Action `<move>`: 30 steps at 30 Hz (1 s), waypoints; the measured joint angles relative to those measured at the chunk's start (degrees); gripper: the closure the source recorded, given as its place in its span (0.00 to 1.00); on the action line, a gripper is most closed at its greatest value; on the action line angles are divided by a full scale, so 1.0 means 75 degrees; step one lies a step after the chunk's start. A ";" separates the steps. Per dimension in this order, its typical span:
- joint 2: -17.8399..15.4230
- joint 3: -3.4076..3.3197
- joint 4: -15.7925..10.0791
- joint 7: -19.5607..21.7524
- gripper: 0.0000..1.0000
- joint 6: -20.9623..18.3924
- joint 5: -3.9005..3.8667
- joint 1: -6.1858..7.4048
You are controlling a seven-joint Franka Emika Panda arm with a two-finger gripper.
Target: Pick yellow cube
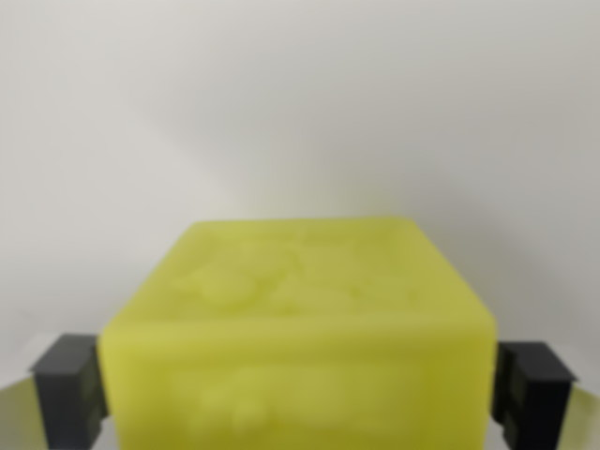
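Right now my tool [298, 384] has its two dark fingers pressed against opposite sides of the yellow cube [298, 328], so I read it as clenched on the block. One finger [67, 389] shows at the wrist view's left, low in the frame, and its inner face meets the cube's left wall with no gap that I can see. The other finger [532, 389] sits at the wrist view's right, likewise flush with the cube's right wall. Both fingers look blocky and dark grey, with ridged inner pads.

The cube fills the lower middle of my view, sitting squarely between the fingers. I see its top face sloping away from me and its near face dropping out of the bottom edge of the frame. The surface is a bright yellow-green, and there are faint raised or sunken marks on the top and front, but the picture is too soft for me to make them out.

Beyond the cube, everything is a pale, plain grey-white surface [300, 103], with a soft shadow just behind the cube's far edge. I cannot tell whether that surface is the worktop or a wall, nor whether the cube is resting on anything.
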 joint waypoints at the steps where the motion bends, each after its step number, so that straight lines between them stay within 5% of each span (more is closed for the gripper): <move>1: -0.0001 0.0000 0.0000 0.0000 1.00 0.0000 0.0000 0.0000; 30: -0.1390 0.0004 -0.0320 -0.0127 1.00 -0.1063 0.0161 0.0028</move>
